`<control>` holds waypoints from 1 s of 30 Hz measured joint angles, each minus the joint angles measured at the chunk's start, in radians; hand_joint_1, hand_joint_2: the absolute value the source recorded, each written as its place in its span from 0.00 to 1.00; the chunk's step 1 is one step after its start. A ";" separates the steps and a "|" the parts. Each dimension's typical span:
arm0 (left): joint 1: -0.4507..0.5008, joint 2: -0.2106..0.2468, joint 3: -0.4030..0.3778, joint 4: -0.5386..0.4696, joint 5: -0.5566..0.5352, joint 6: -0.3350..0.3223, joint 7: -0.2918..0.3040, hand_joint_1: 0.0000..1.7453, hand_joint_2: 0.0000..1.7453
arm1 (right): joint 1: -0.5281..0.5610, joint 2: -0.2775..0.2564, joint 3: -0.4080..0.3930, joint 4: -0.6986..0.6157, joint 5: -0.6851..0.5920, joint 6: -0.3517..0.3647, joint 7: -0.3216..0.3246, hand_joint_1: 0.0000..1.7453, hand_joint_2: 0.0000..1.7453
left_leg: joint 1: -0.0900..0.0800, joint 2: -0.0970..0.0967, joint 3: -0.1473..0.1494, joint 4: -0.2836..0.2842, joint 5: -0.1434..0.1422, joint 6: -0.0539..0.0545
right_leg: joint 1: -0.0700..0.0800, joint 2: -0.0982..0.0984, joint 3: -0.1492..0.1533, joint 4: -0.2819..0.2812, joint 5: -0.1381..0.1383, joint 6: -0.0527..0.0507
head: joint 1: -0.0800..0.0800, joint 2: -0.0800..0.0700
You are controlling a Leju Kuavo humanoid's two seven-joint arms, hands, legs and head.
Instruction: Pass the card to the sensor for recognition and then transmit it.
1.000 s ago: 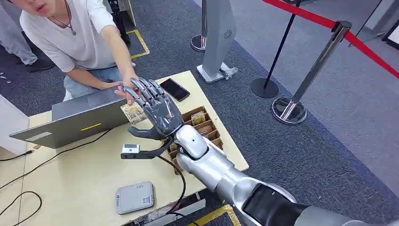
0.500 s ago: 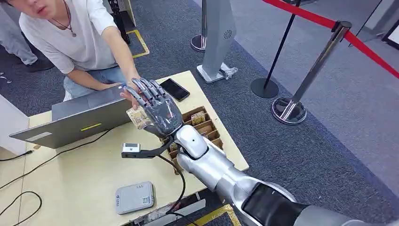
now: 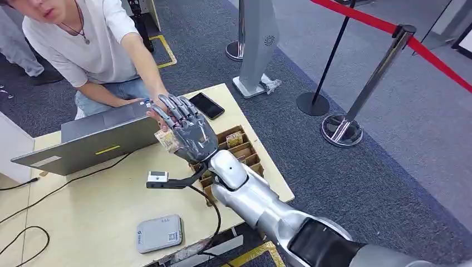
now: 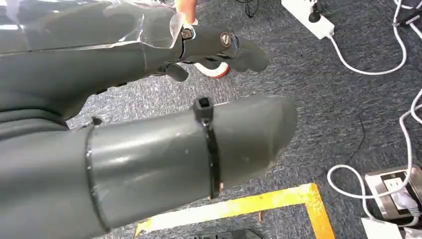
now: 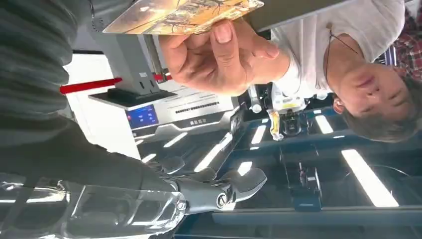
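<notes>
Person's hand pinches card by straight fingers.

The right hand is hemmed in over the table's far side: a person's hand and the card lie against it, the laptop just to its left, and a tray of cards beneath. A phone lies near its fingertips. Bare tabletop opens around the reader, though cables seem to cross it.

Head view: high, looking forward and down over table. Left wrist: close, faces carpet. Right wrist: close, inverted; shares person's hand with head view.
</notes>
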 joint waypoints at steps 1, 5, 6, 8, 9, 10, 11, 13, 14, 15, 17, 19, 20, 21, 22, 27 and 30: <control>0.000 0.000 0.000 0.000 -0.001 0.000 0.000 0.00 0.00 | 0.005 -0.002 0.000 -0.006 0.002 -0.001 0.003 0.00 1.00 | 0.000 0.000 0.000 0.000 0.000 0.000 | 0.000 0.000 0.000 0.000 0.000 0.000 | 0.000 0.000; 0.000 0.001 0.000 0.000 -0.005 -0.002 0.003 0.00 0.00 | 0.028 -0.011 0.000 -0.038 0.018 -0.003 0.009 0.00 1.00 | 0.000 0.000 0.000 0.000 0.000 0.000 | 0.000 0.000 0.000 0.000 0.000 0.000 | 0.000 0.000; 0.000 0.001 0.000 0.000 -0.005 -0.002 0.003 0.00 0.00 | 0.032 -0.013 0.000 -0.043 0.018 -0.003 0.010 0.00 1.00 | 0.000 0.000 0.000 0.000 0.000 0.000 | 0.000 0.000 0.000 0.000 0.000 0.000 | 0.000 0.000; 0.000 0.001 0.000 0.000 -0.005 -0.002 0.003 0.00 0.00 | 0.042 -0.017 0.000 -0.060 0.029 -0.003 0.013 0.00 1.00 | 0.000 0.000 0.000 0.000 0.000 0.000 | 0.000 0.000 0.000 0.000 0.000 0.000 | 0.000 0.000; 0.000 0.001 0.000 0.000 -0.006 -0.002 0.003 0.00 0.00 | 0.045 -0.018 0.000 -0.065 0.032 -0.003 0.013 0.00 1.00 | 0.000 0.000 0.000 0.000 0.000 0.000 | 0.000 0.000 0.000 0.000 0.000 0.000 | 0.000 0.000; 0.000 0.001 0.000 0.000 -0.005 -0.002 0.003 0.00 0.00 | 0.048 -0.020 0.000 -0.071 0.033 -0.003 0.014 0.00 1.00 | 0.000 0.000 0.000 0.000 0.000 0.000 | 0.000 0.000 0.000 0.000 0.000 0.000 | 0.000 0.000; 0.000 0.001 0.000 0.000 -0.005 -0.002 0.003 0.00 0.00 | 0.051 -0.022 0.000 -0.076 0.033 -0.002 0.015 0.00 1.00 | 0.000 0.000 0.000 0.000 0.000 0.000 | 0.000 0.000 0.000 0.000 0.000 0.000 | 0.000 0.000; 0.000 0.001 0.000 0.000 -0.005 -0.002 0.003 0.00 0.00 | 0.054 -0.024 0.000 -0.084 0.034 -0.002 0.017 0.00 1.00 | 0.000 0.000 0.000 0.000 0.000 0.000 | 0.000 0.000 0.000 0.000 0.000 0.000 | 0.000 0.000; 0.000 0.001 0.000 0.000 -0.005 -0.002 0.003 0.00 0.00 | 0.056 -0.026 0.000 -0.088 0.034 -0.002 0.017 0.00 1.00 | 0.000 0.000 0.000 0.000 0.000 0.000 | 0.000 0.000 0.000 0.000 0.000 0.000 | 0.000 0.000; 0.000 0.001 0.000 0.000 -0.005 -0.002 0.002 0.00 0.00 | 0.057 -0.027 0.000 -0.091 0.034 -0.002 0.017 0.00 1.00 | 0.000 0.000 0.000 0.000 0.000 0.000 | 0.000 0.000 0.000 0.000 0.000 0.000 | 0.000 0.000; 0.001 0.001 0.000 0.000 -0.005 -0.002 0.003 0.00 0.00 | 0.061 -0.029 0.000 -0.097 0.034 -0.001 0.017 0.00 1.00 | 0.000 0.000 0.000 0.000 0.000 0.000 | 0.000 0.000 0.000 0.000 0.000 0.000 | 0.000 0.000; 0.001 0.001 0.000 0.000 -0.002 -0.002 0.002 0.00 0.00 | 0.061 -0.031 0.000 -0.101 0.034 0.000 0.017 0.00 1.00 | 0.000 0.000 0.000 0.000 0.000 0.000 | 0.000 0.000 0.000 0.000 0.000 0.000 | 0.000 0.000; 0.001 0.001 0.000 0.000 -0.002 -0.002 0.002 0.00 0.00 | 0.061 -0.031 0.000 -0.103 0.034 0.001 0.017 0.00 1.00 | 0.000 0.000 0.000 0.000 0.000 0.000 | 0.000 0.000 0.000 0.000 0.000 0.000 | 0.000 0.000; 0.001 0.001 0.000 0.000 0.000 -0.002 0.000 0.00 0.00 | 0.061 -0.032 0.000 -0.103 0.034 0.002 0.017 0.00 1.00 | 0.000 0.000 0.000 0.000 0.000 0.000 | 0.000 0.000 0.000 0.000 0.000 0.000 | 0.000 0.000; 0.001 0.001 0.000 0.000 0.001 -0.002 -0.002 0.00 0.00 | 0.061 -0.032 0.000 -0.103 0.034 0.002 0.017 0.03 1.00 | 0.000 0.000 0.000 0.000 0.000 0.000 | 0.000 0.000 0.000 0.000 0.000 0.000 | 0.000 0.000; 0.002 0.001 0.000 0.000 0.004 0.000 -0.009 0.00 0.00 | 0.061 -0.034 0.000 -0.103 0.034 0.008 0.016 0.92 1.00 | 0.000 0.000 0.000 0.000 0.000 0.000 | 0.000 0.000 0.000 0.000 0.000 0.000 | 0.000 0.000; 0.002 0.001 0.000 0.000 0.003 0.000 -0.012 0.00 0.00 | 0.061 -0.035 0.000 -0.103 0.034 0.009 0.015 1.00 1.00 | 0.000 0.000 0.000 0.000 0.000 0.000 | 0.000 0.000 0.000 0.000 0.000 0.000 | 0.000 0.000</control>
